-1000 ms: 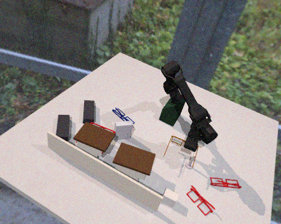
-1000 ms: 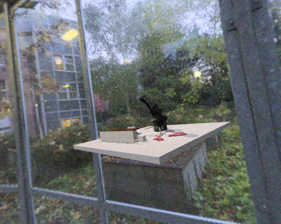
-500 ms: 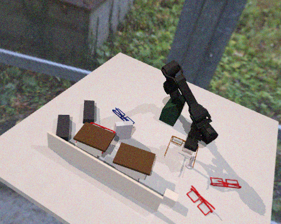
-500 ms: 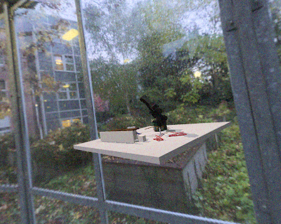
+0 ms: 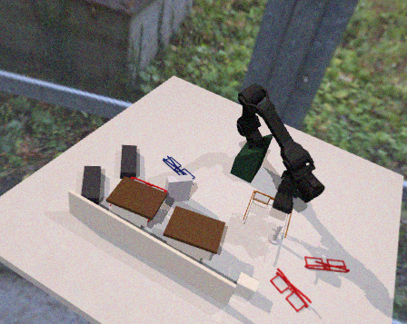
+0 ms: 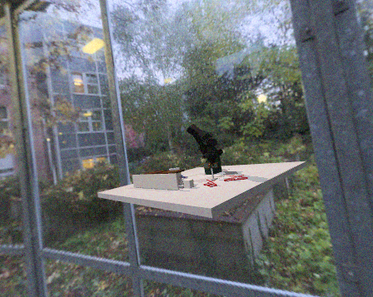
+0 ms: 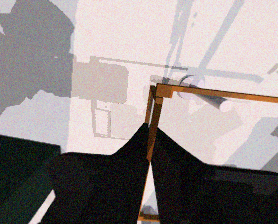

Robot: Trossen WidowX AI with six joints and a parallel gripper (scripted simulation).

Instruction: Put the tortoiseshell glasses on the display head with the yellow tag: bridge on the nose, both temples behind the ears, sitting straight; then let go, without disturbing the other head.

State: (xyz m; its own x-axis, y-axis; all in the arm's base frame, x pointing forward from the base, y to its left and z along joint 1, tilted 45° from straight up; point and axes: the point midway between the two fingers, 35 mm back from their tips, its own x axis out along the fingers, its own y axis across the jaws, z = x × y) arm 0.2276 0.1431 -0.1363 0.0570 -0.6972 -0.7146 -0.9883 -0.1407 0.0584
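Tortoiseshell glasses hang above the surface, one side clamped in the end effector, whose careful carrier should keep the frame level and both temples clear of the slim post.

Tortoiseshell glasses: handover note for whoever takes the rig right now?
Pincer: shut on the glasses.
Glasses: held above the table, near the pale post.
Yellow tag: can't make it out; target head unconfirmed.
Done: glasses gripped and lifted.
Left: confirm the head, seat bridge and temples straight, let go, leave the other head undisturbed.
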